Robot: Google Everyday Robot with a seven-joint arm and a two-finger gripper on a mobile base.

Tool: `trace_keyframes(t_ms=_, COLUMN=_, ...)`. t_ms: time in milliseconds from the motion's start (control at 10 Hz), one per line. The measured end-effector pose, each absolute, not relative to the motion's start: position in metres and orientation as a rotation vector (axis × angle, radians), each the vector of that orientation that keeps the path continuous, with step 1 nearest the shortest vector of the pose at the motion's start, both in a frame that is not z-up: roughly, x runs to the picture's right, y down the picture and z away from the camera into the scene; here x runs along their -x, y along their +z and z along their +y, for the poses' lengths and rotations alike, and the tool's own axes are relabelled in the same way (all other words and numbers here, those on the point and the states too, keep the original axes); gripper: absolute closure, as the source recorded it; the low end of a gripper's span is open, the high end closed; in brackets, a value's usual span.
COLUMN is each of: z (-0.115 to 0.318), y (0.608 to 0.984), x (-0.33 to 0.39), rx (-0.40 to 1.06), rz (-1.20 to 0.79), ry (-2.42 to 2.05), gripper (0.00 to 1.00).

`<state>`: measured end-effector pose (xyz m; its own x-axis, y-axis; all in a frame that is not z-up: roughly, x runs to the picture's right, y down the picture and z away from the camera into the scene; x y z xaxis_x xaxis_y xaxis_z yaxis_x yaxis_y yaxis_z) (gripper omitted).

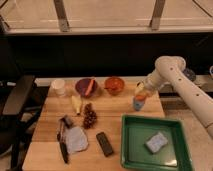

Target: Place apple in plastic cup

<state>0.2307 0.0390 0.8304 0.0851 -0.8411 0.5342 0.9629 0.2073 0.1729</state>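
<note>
From the one camera view, you see the gripper (pixel 141 91) lowered at the worktop's right edge, directly above the plastic cup (pixel 138 104). The apple (pixel 142 96) shows orange at the cup's mouth, just under the gripper; whether the gripper is clamped on it or parted you cannot tell. Judging by that alignment, the arm is held there so the fruit drops straight in.

The wooden worktop (pixel 115 120) carries a green tray (pixel 152 142) at its front right corner, a purple bowl (pixel 86 86) and an orange bowl (pixel 114 85) along the back edge. Dark cabinet fronts rise behind.
</note>
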Motion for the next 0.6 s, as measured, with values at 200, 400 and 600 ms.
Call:
trace_keyframes(t_ms=200, z=0.0449, y=0.8326, x=-0.2263, rx=0.256, rz=-0.612, ry=-1.363, gripper=0.27)
trace_keyframes(t_ms=400, z=0.0497, y=0.8331, x=-0.2253, rx=0.262, rz=-0.62, ry=-1.362, gripper=0.27)
trace_keyframes(t_ms=600, z=0.0493, y=0.8331, x=-0.2253, rx=0.26, rz=-0.62, ry=-1.362, gripper=0.27)
